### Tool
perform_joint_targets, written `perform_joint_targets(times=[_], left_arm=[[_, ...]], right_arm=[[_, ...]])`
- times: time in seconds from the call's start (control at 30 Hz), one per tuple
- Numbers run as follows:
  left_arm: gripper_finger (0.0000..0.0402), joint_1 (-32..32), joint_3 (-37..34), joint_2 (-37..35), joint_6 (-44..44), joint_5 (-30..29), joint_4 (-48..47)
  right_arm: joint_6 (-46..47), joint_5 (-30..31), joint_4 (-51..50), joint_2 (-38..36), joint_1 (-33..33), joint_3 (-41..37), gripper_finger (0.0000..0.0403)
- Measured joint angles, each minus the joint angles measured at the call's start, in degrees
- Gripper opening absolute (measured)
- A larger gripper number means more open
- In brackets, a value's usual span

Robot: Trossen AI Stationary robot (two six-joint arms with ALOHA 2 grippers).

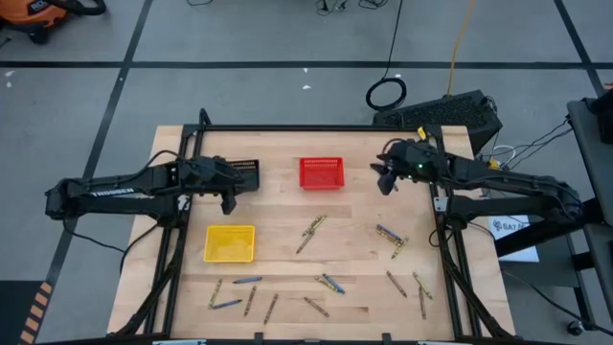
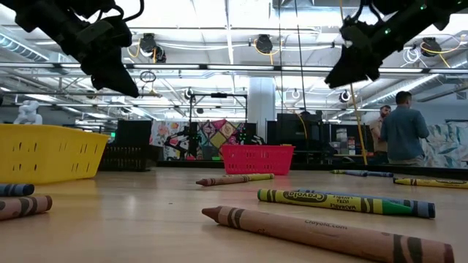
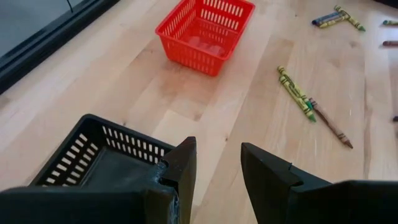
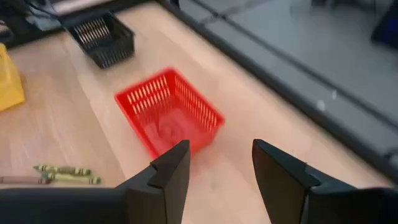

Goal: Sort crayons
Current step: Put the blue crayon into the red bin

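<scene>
Crayons [image 1: 311, 230] lie scattered over the near half of the table [image 1: 278, 206], loose singles and small clusters, none in a basket yet, so sorting looks barely begun. The left gripper [image 1: 228, 182] hangs above the far left, over the black basket [image 1: 245, 174], fingers apart and empty. The right gripper [image 1: 385, 175] hovers at the far right beside the red basket [image 1: 321, 173], also spread and empty, likely poised to reach down. The yellow basket [image 1: 230, 243] sits nearer, left of centre; three baskets probably match the three colours.
</scene>
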Motion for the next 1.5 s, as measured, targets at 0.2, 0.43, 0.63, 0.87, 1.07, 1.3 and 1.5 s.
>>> perform_joint_targets(times=[0.2,0.43,0.63,0.87,1.07,1.3,1.5], left_arm=[[0.0132,0.0,0.0,0.0,0.0,0.0,0.0],[0.0132,0.0,0.0,0.0,-0.2,0.1,0.3],[0.0132,0.0,0.0,0.0,-0.1,0.1,0.2],[0.0132,0.0,0.0,0.0,0.0,0.2,0.1],[0.0132,0.0,0.0,0.0,0.1,0.2,0.0],[0.0132,0.0,0.0,0.0,0.1,0.2,0.0],[0.0132,0.0,0.0,0.0,0.1,0.2,0.0]], right_arm=[[7.8,0.9,-7.9,3.6,0.0,0.0,0.016],[11.8,3.5,-16.4,6.7,0.0,0.0,0.016],[13.9,3.5,-21.9,9.3,0.0,0.0,0.016],[14.4,3.1,-24.5,14.0,-0.5,0.0,0.016],[12.7,3.0,-24.6,19.4,-2.9,0.0,0.016],[9.6,-1.4,-23.6,23.8,-6.7,-0.1,0.016],[7.0,-1.5,-22.0,25.8,-9.5,-0.1,0.016]])
